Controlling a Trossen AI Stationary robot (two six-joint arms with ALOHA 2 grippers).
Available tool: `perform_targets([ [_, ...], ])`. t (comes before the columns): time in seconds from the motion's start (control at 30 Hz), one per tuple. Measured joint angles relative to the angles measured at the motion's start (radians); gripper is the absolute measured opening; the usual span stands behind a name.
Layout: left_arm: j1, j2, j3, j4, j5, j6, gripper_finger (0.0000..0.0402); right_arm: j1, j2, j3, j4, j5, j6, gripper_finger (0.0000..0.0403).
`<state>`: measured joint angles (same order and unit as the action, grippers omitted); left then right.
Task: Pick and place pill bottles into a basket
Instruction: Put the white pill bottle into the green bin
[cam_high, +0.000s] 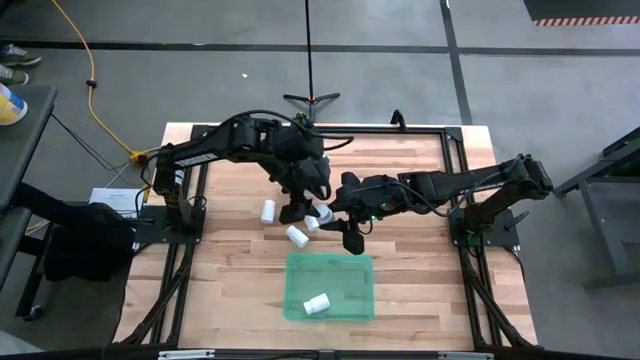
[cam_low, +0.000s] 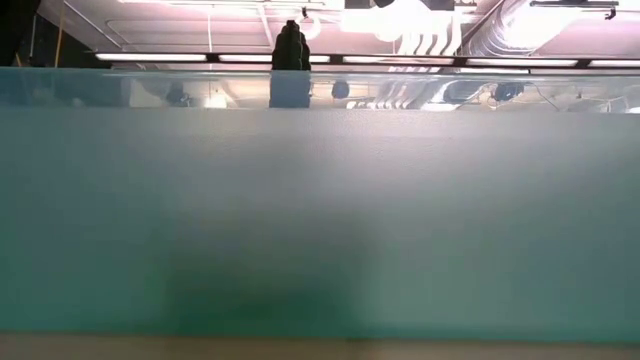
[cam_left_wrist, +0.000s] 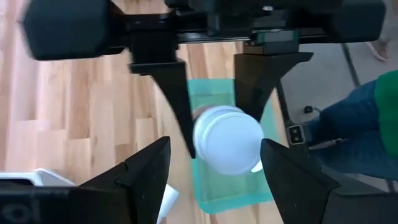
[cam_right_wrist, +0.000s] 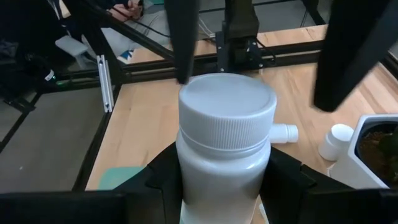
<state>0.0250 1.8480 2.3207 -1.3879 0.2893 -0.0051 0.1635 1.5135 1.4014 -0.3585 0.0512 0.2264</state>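
While the right claw grips a white pill bottle by its body near the middle of the overhead frame, the left claw stands just beside it with its fingers partly open around the same bottle. Two more bottles lie on the bench left of centre, one at and one at. Below them, at lower centre, the green basket holds a single bottle in its lower left part.

arms: black, jointed | cables: black | end effector: two dark wedge fingers
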Motion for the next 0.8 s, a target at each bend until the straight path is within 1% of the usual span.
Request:
perform_targets([
  [0.17,0.0,0.005,0.0,-0.003,-0.005,0.001,0.0282,0.0,0.0,0.0,-0.004,-0.001,-0.004,0.0153],
  [0.27,0.0,0.005,0.0,-0.002,0.019,0.001,0.0282,0.0,0.0,0.0,0.0,-0.002,-0.008,0.0153],
  [0.57,0.0,0.006,0.0,-0.002,0.038,0.0,0.0282,0.0,0.0,0.0,0.002,0.002,-0.008,0.0153],
  [0.8,-0.006,0.032,0.002,0.001,0.055,0.0,0.0282,-0.007,0.0,0.0,0.004,0.002,-0.007,0.0153],
])
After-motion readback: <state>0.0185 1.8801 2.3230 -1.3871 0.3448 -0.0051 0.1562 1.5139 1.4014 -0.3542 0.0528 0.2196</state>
